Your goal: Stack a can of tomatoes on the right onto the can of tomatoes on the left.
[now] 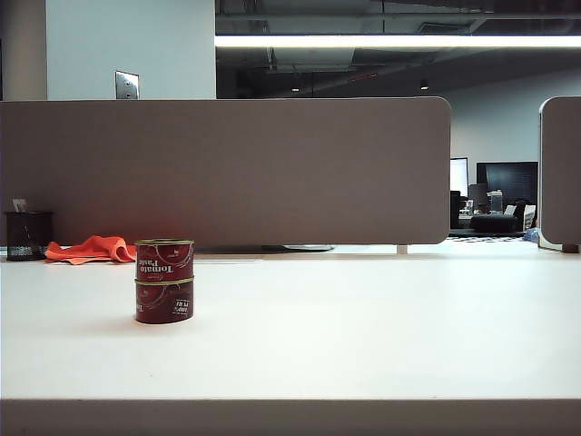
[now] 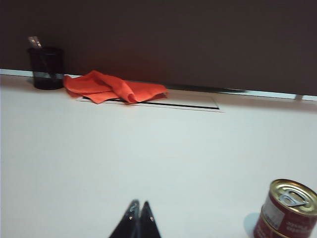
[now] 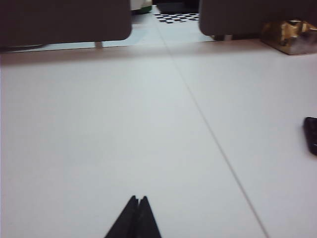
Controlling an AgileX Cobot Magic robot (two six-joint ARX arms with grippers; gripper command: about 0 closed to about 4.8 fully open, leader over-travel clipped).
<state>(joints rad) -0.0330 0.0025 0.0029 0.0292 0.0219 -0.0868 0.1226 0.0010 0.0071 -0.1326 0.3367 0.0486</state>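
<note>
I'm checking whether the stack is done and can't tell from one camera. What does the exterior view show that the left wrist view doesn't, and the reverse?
Only the exterior view shows both tomato cans whole: upper can sitting on lower can, and no arm. Only the left wrist view shows the left pincer, shut, away from the cans. Both share the orange cloth, black cup and table.

You are looking at an open-plan office: a white desk (image 1: 363, 327) is backed by grey partition screens (image 1: 227, 168) across the middle of the exterior view. At the upper right, a long ceiling strip light (image 1: 399, 41) hangs over computer monitors (image 1: 508, 182), and a black mesh pen cup (image 1: 27, 236) stands at the left edge.
</note>
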